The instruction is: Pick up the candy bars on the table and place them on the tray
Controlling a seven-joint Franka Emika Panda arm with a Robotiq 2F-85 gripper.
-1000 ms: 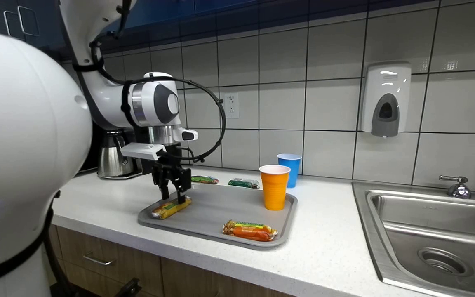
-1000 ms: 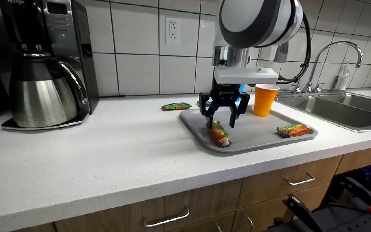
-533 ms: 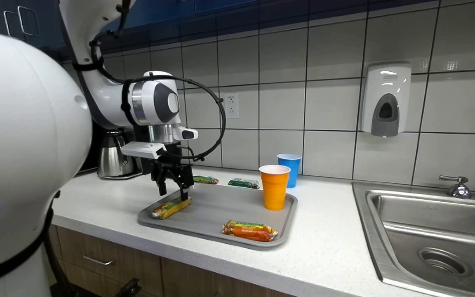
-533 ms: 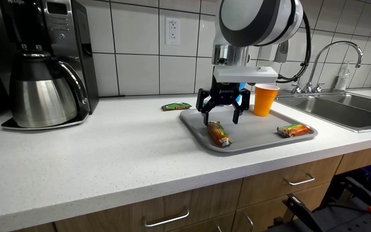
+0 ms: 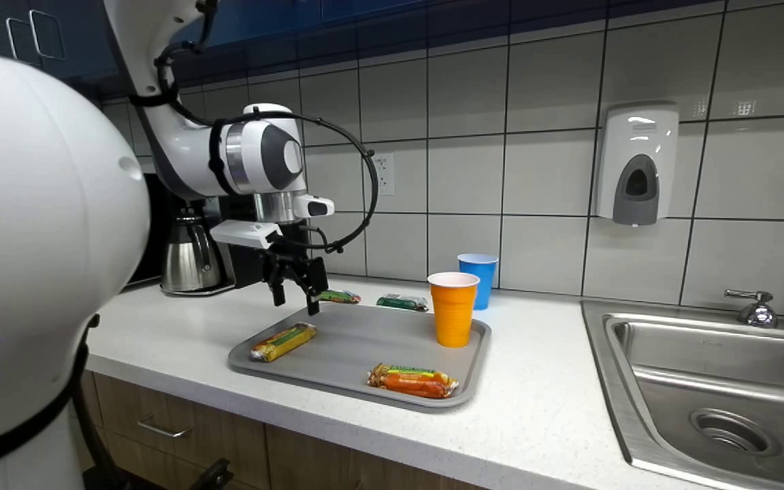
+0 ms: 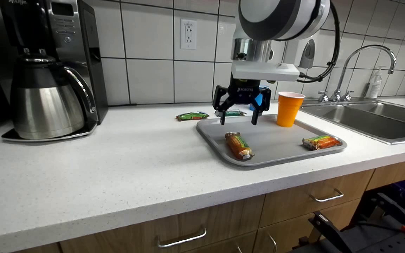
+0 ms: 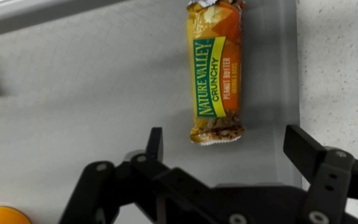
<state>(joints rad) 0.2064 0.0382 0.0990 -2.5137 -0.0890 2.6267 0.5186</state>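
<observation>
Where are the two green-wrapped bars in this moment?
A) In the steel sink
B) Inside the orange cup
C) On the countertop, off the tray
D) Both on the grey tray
C: in both exterior views the brighter green bar and the darker green bar lie on the white countertop, outside the tray, toward the tiled wall.

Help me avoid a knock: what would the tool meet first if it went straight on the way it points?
Most likely the flat grey rectangular tray, since the open tool points down over it. The slim yellow-orange glossy-wrapped bar lies close and might be brushed; depth is unclear.
</observation>
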